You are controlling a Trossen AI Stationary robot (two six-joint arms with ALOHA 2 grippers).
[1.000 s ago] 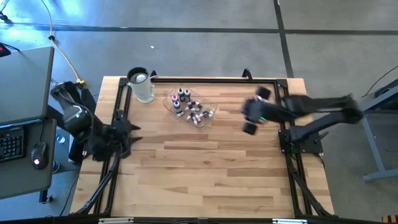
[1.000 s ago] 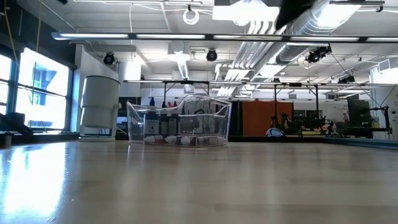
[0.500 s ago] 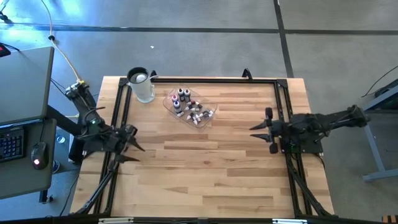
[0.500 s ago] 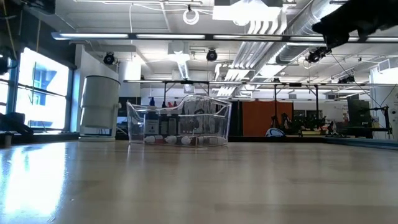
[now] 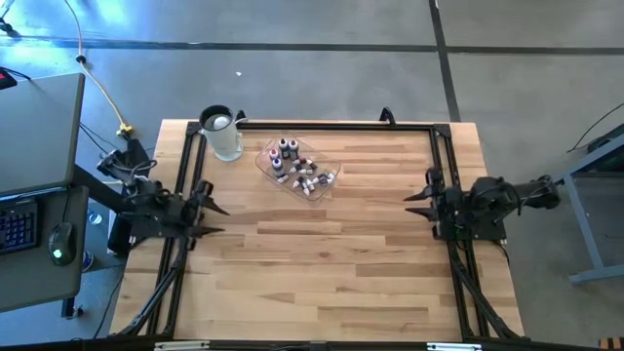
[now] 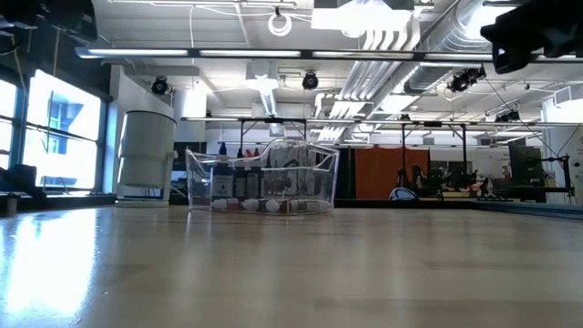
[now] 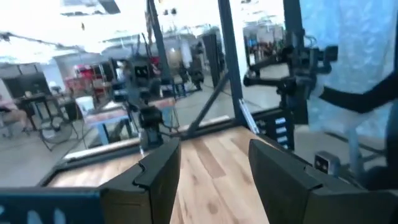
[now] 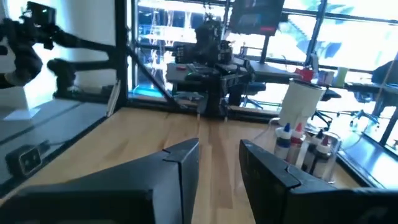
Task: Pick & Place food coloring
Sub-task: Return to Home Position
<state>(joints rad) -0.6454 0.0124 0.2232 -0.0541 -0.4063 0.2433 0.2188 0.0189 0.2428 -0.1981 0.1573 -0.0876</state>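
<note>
The food coloring bottles point(image 5: 298, 169) all lie together in a shallow clear tray point(image 5: 265, 164) that sits on the worktop point(image 5: 322, 263) close to its back edge, a little left of the middle. Some stand upright at the tray's back end, and others lie tumbled toward its front corner. From table height the bottles point(image 6: 244, 191) show as a row of small dark and whitish shapes behind the tray's clear wall point(image 6: 314, 187). None of them is outside the tray on the wood. Just beside the tray, toward the back left corner, stands a much larger whitish jug point(image 5: 223, 135) with a dark top. The two are close, but they do not touch. The left gripper point(image 5: 213, 214) hangs over the left edge of the worktop about halfway along it. It points inward, its fingers point(image 7: 158, 177) partly open with nothing between them. The right gripper point(image 5: 413, 203) sits opposite over the right edge and also points inward. Its fingers point(image 8: 181, 163) are parted by a clear gap and hold nothing. Both are well apart from the tray. A black frame point(image 5: 322, 125) runs along the back and side edges. Off the left side stands a desk point(image 5: 39, 127) with a keyboard point(image 5: 18, 226).
</note>
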